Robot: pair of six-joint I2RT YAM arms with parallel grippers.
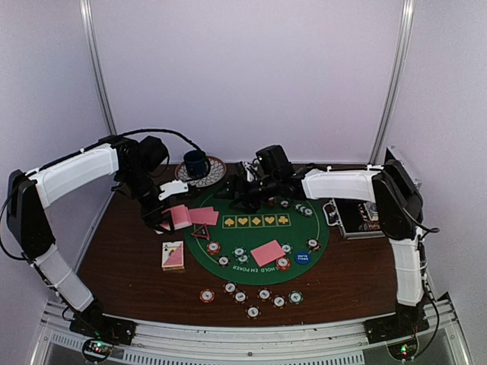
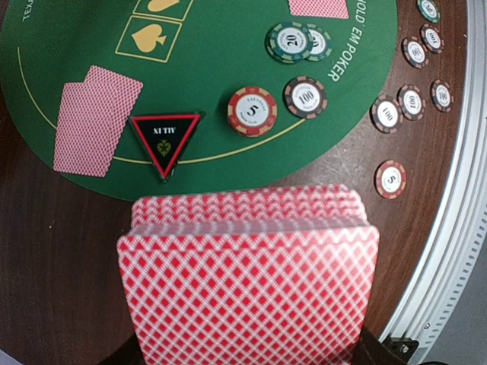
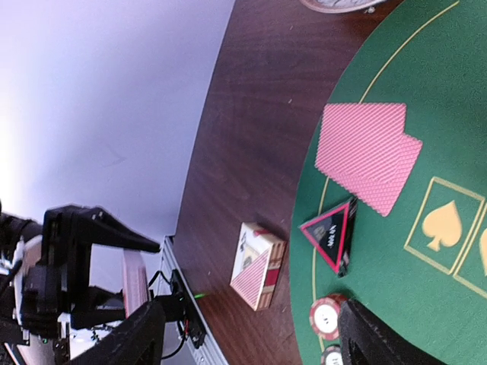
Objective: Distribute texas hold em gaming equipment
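Note:
My left gripper point(image 1: 160, 217) is shut on a deck of pink-backed playing cards point(image 2: 247, 281) that fills the lower left wrist view and hides its fingers. Beyond the deck, two overlapping cards point(image 2: 95, 118) lie face down at the left edge of the green mat point(image 1: 251, 207), beside the red-edged black triangle marker point(image 2: 165, 141). Striped chips point(image 2: 252, 111) sit on the mat, and more chips point(image 2: 386, 114) rest on the wood. My right gripper point(image 3: 251, 342) hovers over the mat's far left part, open, with nothing between its fingers; the marker point(image 3: 331, 234) lies just ahead of it.
A card box point(image 1: 173, 255) lies on the wood left of the mat. Another card and a blue disc point(image 1: 302, 257) lie on the near part of the mat. A blue cup point(image 1: 195, 163) on a saucer stands at the back. A black case point(image 1: 358, 217) sits at the right.

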